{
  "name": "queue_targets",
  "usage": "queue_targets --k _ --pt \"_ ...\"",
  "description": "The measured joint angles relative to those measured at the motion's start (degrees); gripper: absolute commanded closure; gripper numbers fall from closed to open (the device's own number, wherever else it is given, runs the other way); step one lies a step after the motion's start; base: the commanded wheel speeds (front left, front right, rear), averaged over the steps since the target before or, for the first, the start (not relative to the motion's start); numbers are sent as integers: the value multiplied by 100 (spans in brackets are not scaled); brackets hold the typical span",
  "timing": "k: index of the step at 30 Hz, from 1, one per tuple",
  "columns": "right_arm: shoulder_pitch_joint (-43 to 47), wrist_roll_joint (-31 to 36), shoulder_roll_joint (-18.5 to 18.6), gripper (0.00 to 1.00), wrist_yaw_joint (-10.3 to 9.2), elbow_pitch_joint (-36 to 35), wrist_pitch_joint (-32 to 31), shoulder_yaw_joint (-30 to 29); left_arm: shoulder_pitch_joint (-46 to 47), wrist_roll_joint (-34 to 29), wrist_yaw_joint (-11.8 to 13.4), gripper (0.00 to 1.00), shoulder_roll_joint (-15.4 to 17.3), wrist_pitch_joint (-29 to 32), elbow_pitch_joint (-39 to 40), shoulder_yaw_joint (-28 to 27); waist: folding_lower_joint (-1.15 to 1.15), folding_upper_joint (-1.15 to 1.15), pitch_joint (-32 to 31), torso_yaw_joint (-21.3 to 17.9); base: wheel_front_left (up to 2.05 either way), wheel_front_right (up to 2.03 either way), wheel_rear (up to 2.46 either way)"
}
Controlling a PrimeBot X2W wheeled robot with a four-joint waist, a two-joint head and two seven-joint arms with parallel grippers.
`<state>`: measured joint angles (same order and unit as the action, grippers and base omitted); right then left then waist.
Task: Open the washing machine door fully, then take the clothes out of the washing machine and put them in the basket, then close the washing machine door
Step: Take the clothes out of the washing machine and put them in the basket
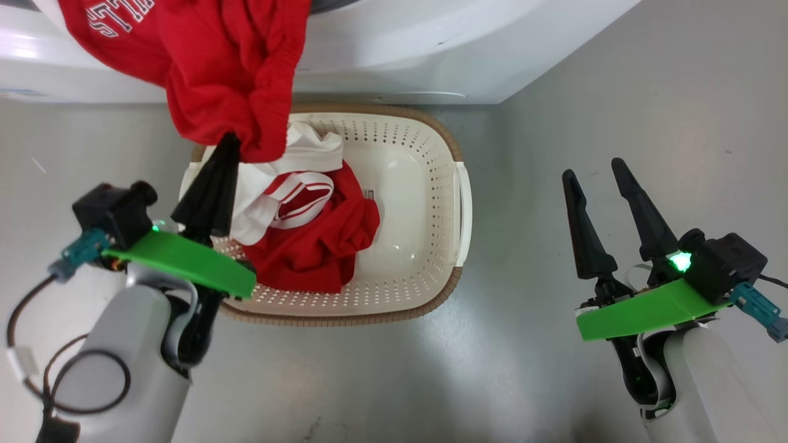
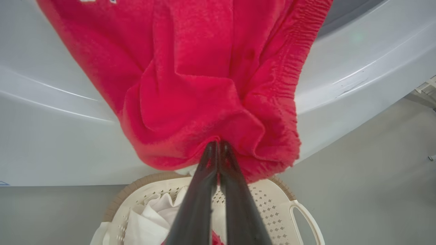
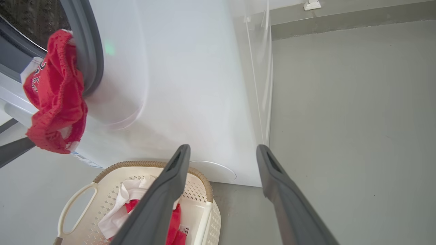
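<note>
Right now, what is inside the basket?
A red and white garment fills the basket's left side; its right side is bare plastic. Anything beneath the garment is covered, and the left gripper hides a corner.

The smooth grey floor (image 1: pixel 523 369) has a dull sheen, with soft pale reflections across it. A dark scuff (image 1: pixel 315 424) marks it low in the head view, and a thin white scratch (image 1: pixel 39 165) lies at the left (both faint). In the right wrist view a darker grey skirting strip (image 3: pixel 340 20) runs along the top, with a small white fitting (image 3: pixel 312 4) at its upper edge. At the right edge of the left wrist view a pale object (image 2: pixel 425 89) is cut off, with too little showing to name.
</note>
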<state>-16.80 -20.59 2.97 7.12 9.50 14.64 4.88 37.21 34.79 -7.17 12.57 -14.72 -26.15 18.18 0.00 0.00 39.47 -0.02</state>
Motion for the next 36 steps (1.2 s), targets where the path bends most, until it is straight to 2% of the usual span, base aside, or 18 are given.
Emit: queue_targets --k 4,5,6,7,8,9,10,11,22,28,36 --pt "-19 0 0 0 0 -7 0 0 343 0 -1 98 -24 0 -586 94 0 0 67 -30 0 0 0" --pt "-19 0 0 0 0 -7 0 0 419 0 -1 91 -35 0 -695 102 0 0 83 -36 0 0 0" --pt "-19 0 0 0 0 -8 0 0 489 5 -1 82 -47 0 -799 109 0 0 96 -41 0 0 0" --pt "-20 0 1 0 0 -8 0 -3 546 9 -1 65 -56 0 -872 112 0 0 106 -46 0 0 0" --pt "-21 0 0 0 0 -8 0 -3 592 9 -1 55 -62 0 -933 112 0 0 112 -49 0 0 0" --pt "-23 0 1 0 0 -8 0 -4 627 9 -1 36 -63 0 -985 115 0 0 114 -51 0 0 0" --pt "-24 0 1 0 0 -8 0 -4 651 12 -1 12 -62 0 -1015 116 0 0 114 -53 0 0 0" --pt "-26 0 0 0 0 -8 0 -3 665 30 -1 0 -62 0 -1040 116 0 0 112 -54 0 0 0" --pt "-37 0 1 0 0 -5 0 -8 672 63 -1 0 -64 0 -992 14 0 0 32 -13 0 0 0" --pt "-36 1 2 0 0 0 0 -11 599 -205 -1 0 -86 0 -544 -316 0 0 -47 25 0 0 0" --pt "-9 52 2 0 0 4 0 -51 -3 -649 -1 0 -137 0 143 -810 0 0 -202 80 0 0 0"
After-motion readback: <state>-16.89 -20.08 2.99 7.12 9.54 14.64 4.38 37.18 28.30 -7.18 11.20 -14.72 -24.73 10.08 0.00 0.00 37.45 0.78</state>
